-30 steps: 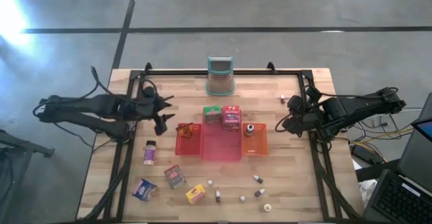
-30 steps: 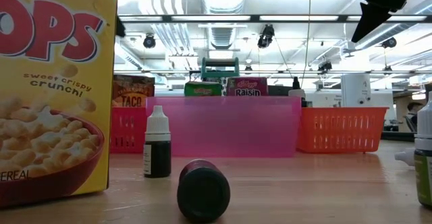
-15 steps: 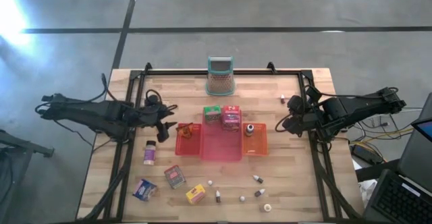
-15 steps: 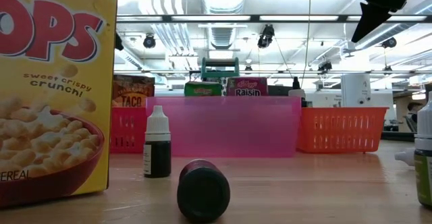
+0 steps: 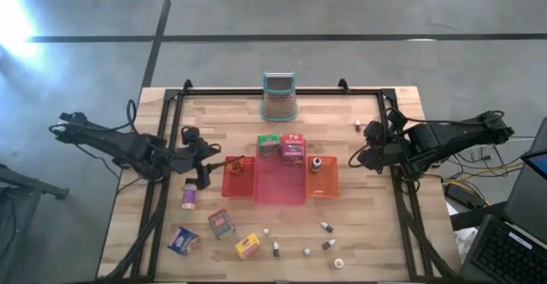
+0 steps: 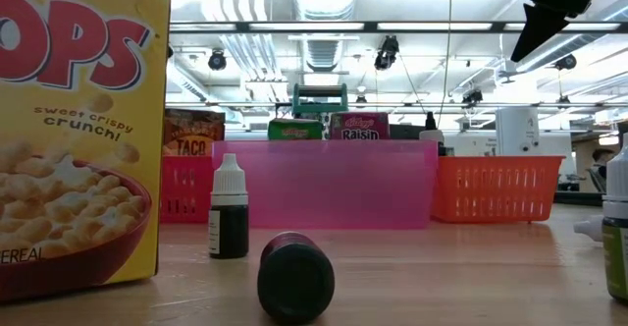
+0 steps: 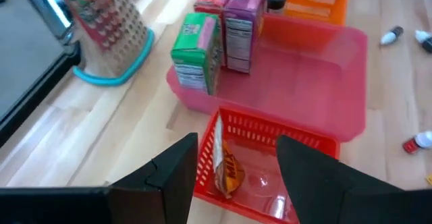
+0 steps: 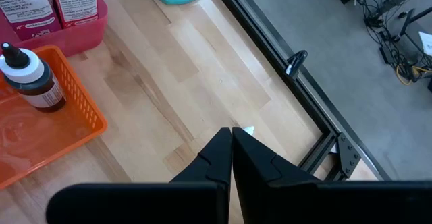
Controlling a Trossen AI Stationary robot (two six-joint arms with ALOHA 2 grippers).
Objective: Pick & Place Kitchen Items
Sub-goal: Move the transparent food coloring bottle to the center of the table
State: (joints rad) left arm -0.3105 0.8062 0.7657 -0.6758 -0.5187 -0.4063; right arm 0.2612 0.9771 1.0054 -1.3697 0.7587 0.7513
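My left gripper (image 5: 205, 169) hovers open at the left side of the red tray (image 5: 238, 178); in the left wrist view its fingers (image 7: 177, 172) frame that tray, where an orange packet (image 7: 227, 169) stands on edge. Nothing sits between the fingers. A green box (image 5: 268, 144) and a pink box (image 5: 293, 148) stand in the far end of the pink tray (image 5: 280, 190). A dark bottle (image 5: 315, 163) stands in the orange tray (image 5: 322, 181). My right gripper (image 5: 362, 158) waits shut above the table's right side, holding nothing.
Loose items lie on the near part of the table: a black-capped jar (image 5: 189, 192), three small boxes (image 5: 221, 223) (image 5: 182, 239) (image 5: 247, 246) and several tiny bottles (image 5: 326, 227). The teal-rimmed mesh holder (image 5: 279, 97) stands at the far edge. A black frame rail (image 5: 162, 147) borders the table.
My left gripper has swung toward the table's near edge and sunk a little, staying beside the red tray's left side. Its fingers keep the same gap. Nothing on the table has moved.
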